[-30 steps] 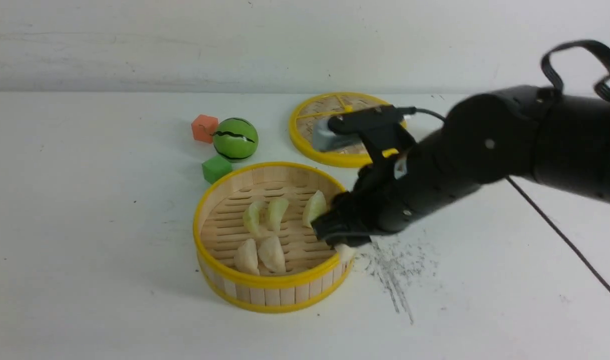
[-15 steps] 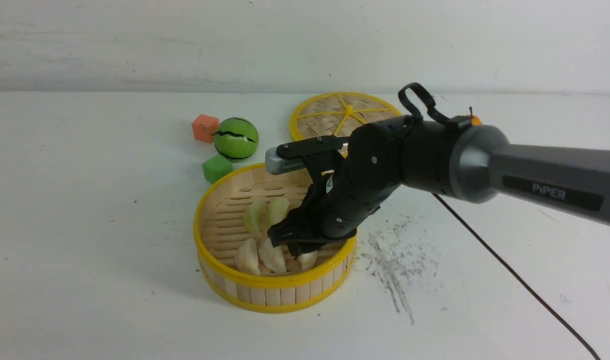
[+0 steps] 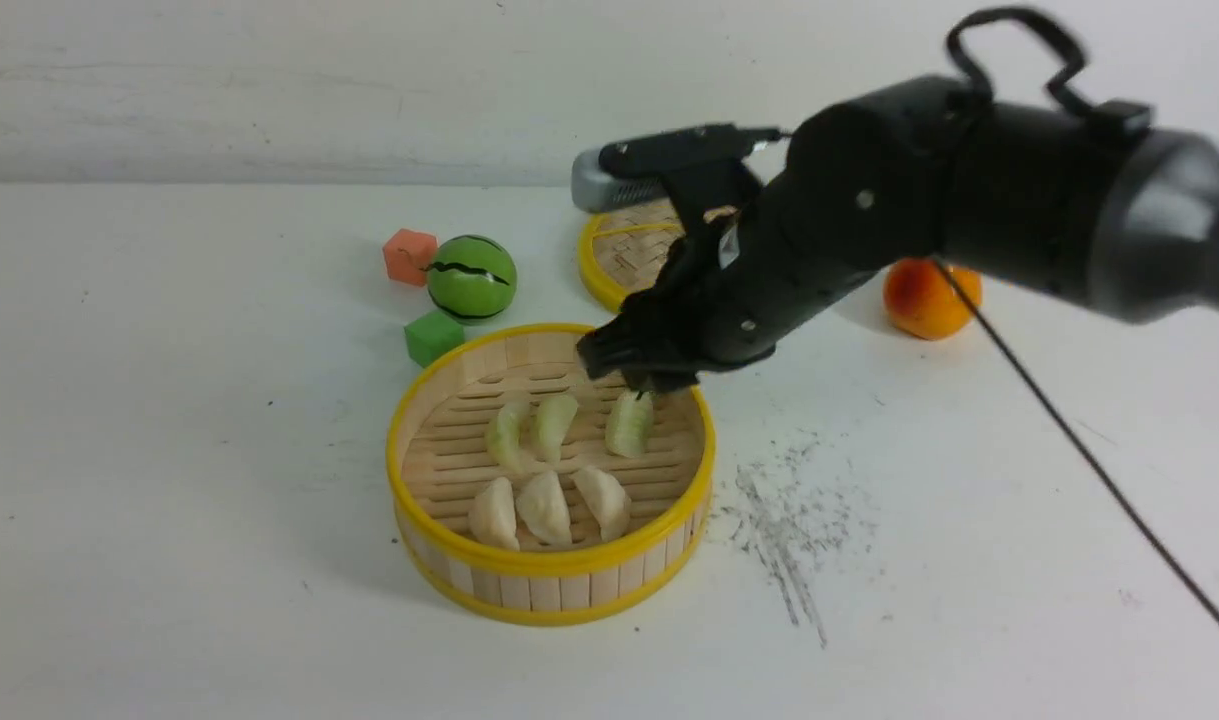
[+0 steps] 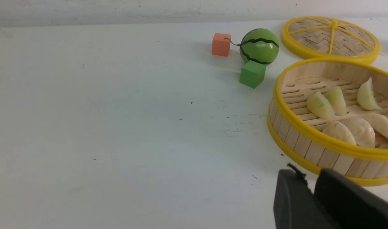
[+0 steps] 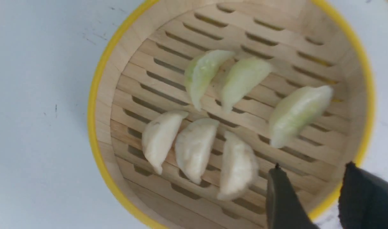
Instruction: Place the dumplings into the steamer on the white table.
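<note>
Hovering above the steamer's (image 3: 549, 578) rim, the right gripper (image 5: 312, 168) gapes empty, since all six dumplings (image 3: 544, 505) lie inside.

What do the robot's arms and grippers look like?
The right arm is bulky, rounded and black, with a grey section behind. A black cable loop rises from it and a thin black cable trails off. A silver-grey camera sits on a black bracket. The right gripper and left gripper have black jaws.

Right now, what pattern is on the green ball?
The green ball has wavy dark stripes, watermelon-like; left wrist view shows it best.
</note>
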